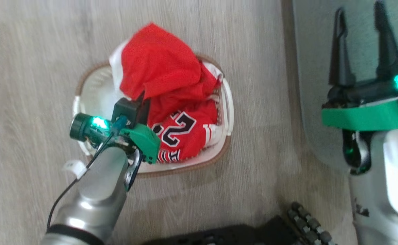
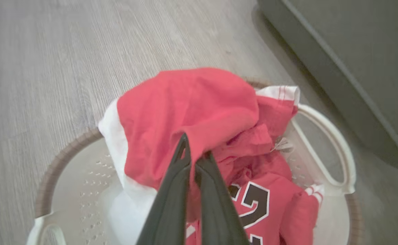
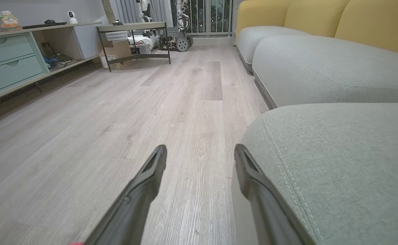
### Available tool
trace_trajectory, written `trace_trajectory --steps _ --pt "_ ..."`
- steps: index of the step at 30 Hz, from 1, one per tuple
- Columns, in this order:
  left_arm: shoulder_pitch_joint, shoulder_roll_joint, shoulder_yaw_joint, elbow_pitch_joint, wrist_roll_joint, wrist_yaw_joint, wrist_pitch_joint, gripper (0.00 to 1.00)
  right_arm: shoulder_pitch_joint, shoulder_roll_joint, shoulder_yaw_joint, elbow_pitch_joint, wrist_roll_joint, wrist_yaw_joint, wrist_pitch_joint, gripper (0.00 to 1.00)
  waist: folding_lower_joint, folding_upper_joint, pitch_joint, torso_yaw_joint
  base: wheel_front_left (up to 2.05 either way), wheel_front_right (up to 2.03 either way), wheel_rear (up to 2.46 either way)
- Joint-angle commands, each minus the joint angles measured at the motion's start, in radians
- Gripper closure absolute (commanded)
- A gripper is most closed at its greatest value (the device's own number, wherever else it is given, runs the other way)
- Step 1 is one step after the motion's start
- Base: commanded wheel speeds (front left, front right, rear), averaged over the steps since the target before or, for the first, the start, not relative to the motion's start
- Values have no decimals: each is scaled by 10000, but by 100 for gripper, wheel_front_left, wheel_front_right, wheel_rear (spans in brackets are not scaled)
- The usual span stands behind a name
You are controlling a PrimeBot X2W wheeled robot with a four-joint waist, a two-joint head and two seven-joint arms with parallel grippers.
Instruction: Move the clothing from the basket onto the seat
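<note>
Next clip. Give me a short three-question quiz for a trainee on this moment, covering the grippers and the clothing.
1. Where does the numbered jersey lie?
2. The left gripper is shut on: A the plain red garment; B the jersey; C a handle of the basket.
3. True or false: the right gripper, near the seat, is open and empty.

Key: 1 in the basket; 2 A; 3 true.
</note>
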Motion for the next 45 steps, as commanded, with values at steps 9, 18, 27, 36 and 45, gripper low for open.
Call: trace_trajectory --steps 9,18,27,36,45 --pt "1293 92 1017 -2025 -192 -767 -97 100 1312 -20 287 1029 106 -2 -63 0 0 0 -2923 402 0 0 0" --pt "1456 69 1195 -2565 -122 -1285 -97 100 2534 -20 407 1970 98 -2 -63 0 0 0 -5377 603 0 0 0" --pt "1275 -54 1149 -2754 -422 -1505 -92 100 3627 -20 601 2294 34 -2 -63 0 0 0 -7203 669 0 0 0" --pt "396 -95 907 -3112 -564 -1649 346 100 3765 -20 1486 2325 31 -2 -63 0 0 0 -7805 907 0 0 0" --pt "-238 -201 351 -3565 -914 -1775 766 100 2560 -20 3142 2821 -67 -2 -63 0 0 0 -8060 1215 0 0 0"
